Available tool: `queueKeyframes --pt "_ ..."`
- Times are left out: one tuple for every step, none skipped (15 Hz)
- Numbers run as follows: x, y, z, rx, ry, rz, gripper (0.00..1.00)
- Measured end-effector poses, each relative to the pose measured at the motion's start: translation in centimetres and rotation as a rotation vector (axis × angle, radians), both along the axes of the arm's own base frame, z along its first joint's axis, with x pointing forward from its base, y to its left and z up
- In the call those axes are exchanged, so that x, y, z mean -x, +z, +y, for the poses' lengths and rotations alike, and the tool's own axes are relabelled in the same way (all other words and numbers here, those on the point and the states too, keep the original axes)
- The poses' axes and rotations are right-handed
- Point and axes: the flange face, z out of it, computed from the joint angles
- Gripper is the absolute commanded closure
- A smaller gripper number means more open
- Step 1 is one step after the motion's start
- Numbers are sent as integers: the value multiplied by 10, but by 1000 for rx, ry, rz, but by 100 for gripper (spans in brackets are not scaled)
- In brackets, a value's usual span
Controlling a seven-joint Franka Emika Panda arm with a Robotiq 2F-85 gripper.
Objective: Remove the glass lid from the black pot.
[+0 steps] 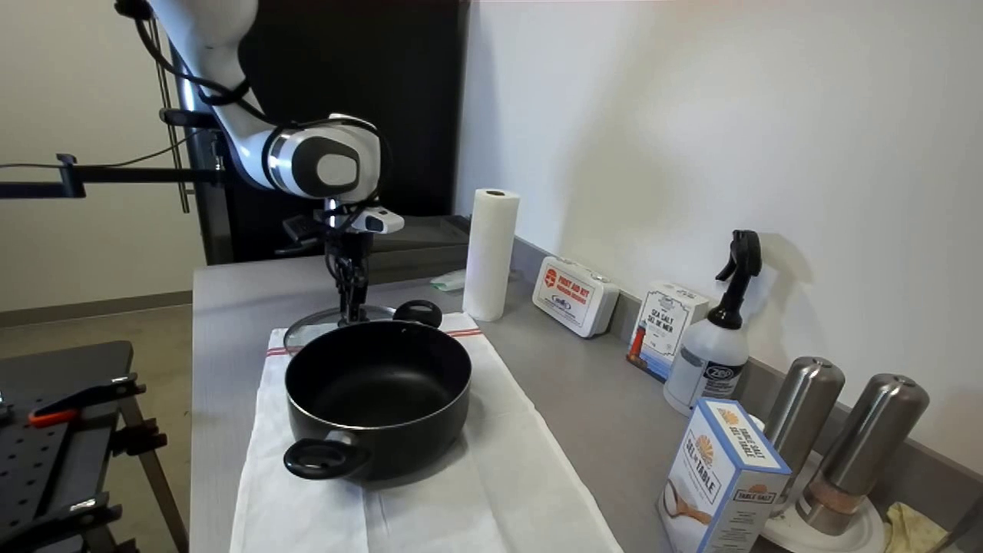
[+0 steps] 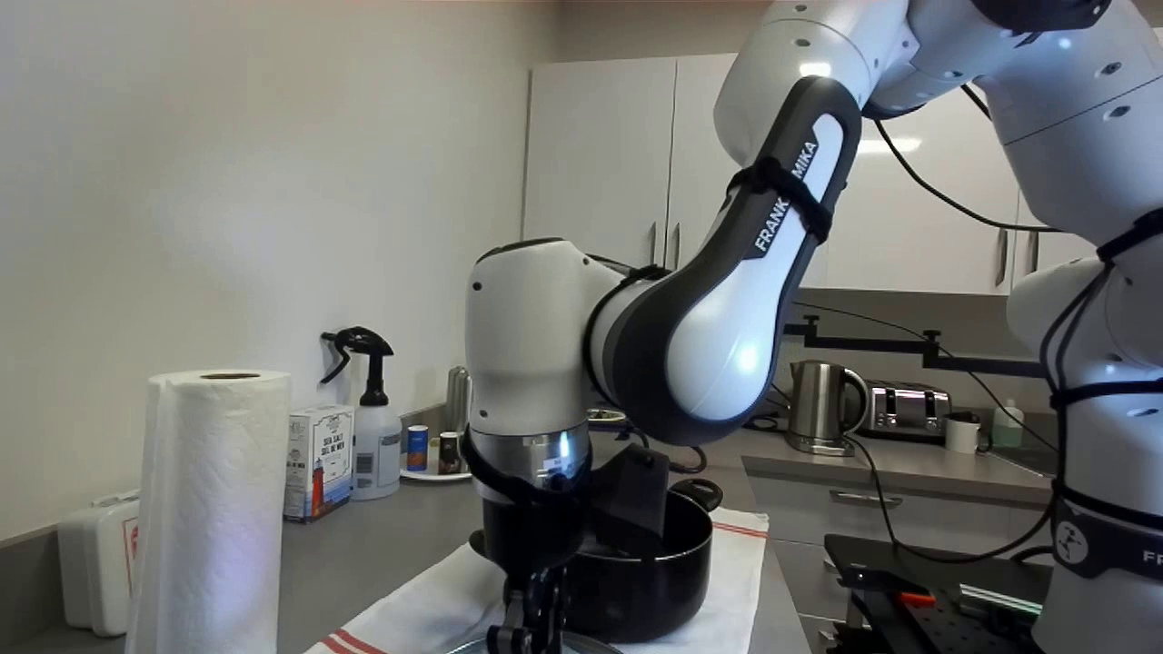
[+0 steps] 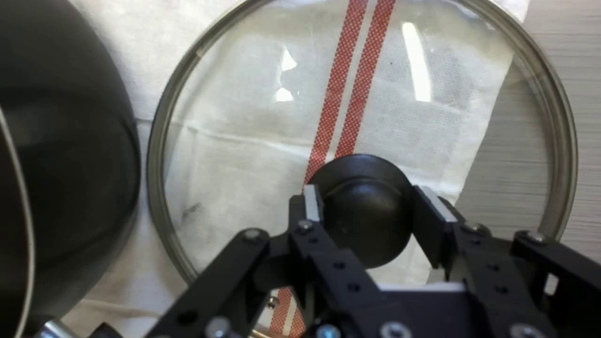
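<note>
Grey worktop (image 1: 584, 399) carries a white towel (image 1: 514, 491), the uncovered black pot (image 1: 407, 447) and, just beside it, the glass lid (image 3: 361, 122), its knob (image 3: 366, 223) clamped in the gripper (image 3: 367, 205). Were the lid slightly raised, which I can't tell, releasing could crack it.

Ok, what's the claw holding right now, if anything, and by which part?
The glass lid, by its black knob; the claw looks closed on the knob's two sides.

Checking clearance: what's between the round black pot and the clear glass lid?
In the wrist view, only a strip of white cloth shows between the black pot and the glass lid.
</note>
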Motion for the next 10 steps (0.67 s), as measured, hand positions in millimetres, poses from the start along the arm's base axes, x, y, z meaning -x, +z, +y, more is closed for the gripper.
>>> queueKeyframes --pt "-3 -2 -1 -5 3 -3 76" --pt "-5 -2 -1 -11 7 -5 76" --pt "-6 -2 -2 -15 8 -5 76" --pt "-7 -2 -2 -19 9 -4 26" --pt "-8 -2 -2 -23 8 -3 24" --pt "-9 -2 -2 -26 7 -2 18" --pt "-9 -2 -2 -31 7 -2 10" --pt "-10 -1 -1 -36 9 -3 4" --pt "-10 1 0 -43 12 -6 1" --pt "-11 4 1 -50 16 -10 0"
